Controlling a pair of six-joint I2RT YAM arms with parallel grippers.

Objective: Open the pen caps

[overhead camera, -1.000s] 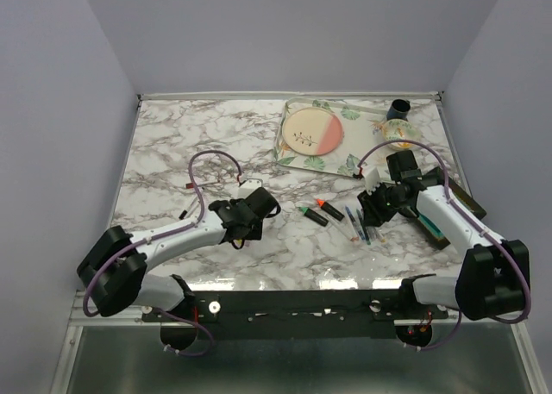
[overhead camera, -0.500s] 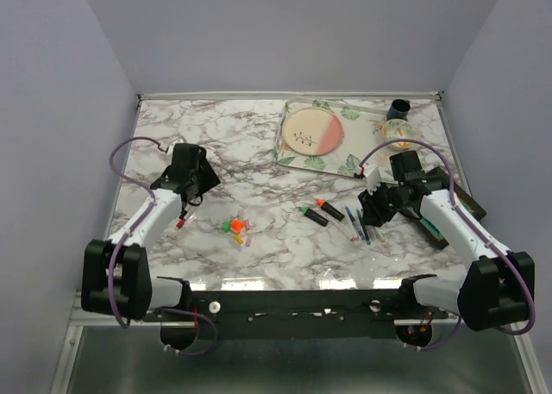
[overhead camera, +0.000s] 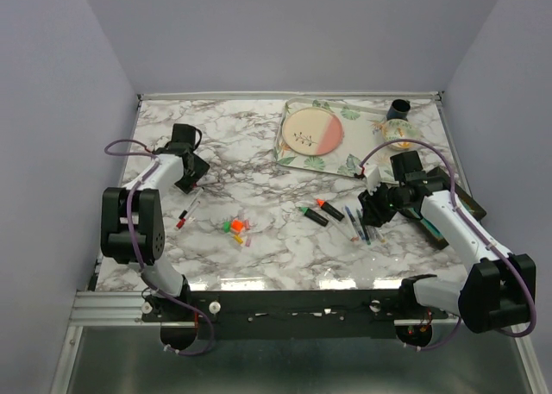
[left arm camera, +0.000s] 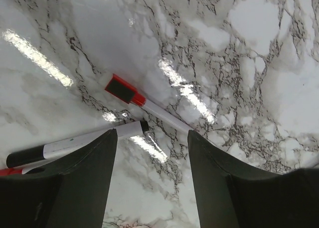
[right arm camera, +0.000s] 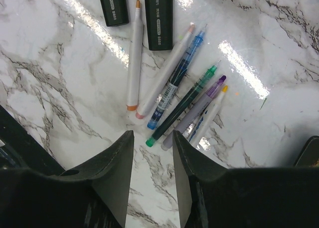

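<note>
— Marble bench (overhead camera: 250,153), plain lilac walls round it. How did the left gripper (left arm camera: 152,135) stand?
— Spread, with only marble and the end of a white pen between its fingers (left arm camera: 75,188); it pinched nothing. It hung low over the bench's left side, pointing down.
— And the cap nearest it?
— In its wrist view the red cap (left arm camera: 124,91) lay just beyond the gripper at about eleven o'clock, not touching it. It sat on a white pen (left arm camera: 164,115) whose long axis ran from ten o'clock to four, slantwise to the gap between the fingers. A second white pen (left arm camera: 79,144) lay beside it toward eight o'clock. I could not tell whether that one was capped.
— Which arm was nearer?
— The left, plainly. The right gripper (right arm camera: 152,134) was well apart, toward three o'clock across the bench. It was parted on nothing above a fan of thin pens (right arm camera: 184,96) and two black highlighters (right arm camera: 158,18).
— The left arm's pose?
— Folded close along the left edge, forearm bent inward, wrist tipped down. I judged it would need a wrist turn to square with the cap.
— Other caps?
— A heap of loose caps (overhead camera: 235,228) lay at five o'clock from the left gripper in the overhead view.
</note>
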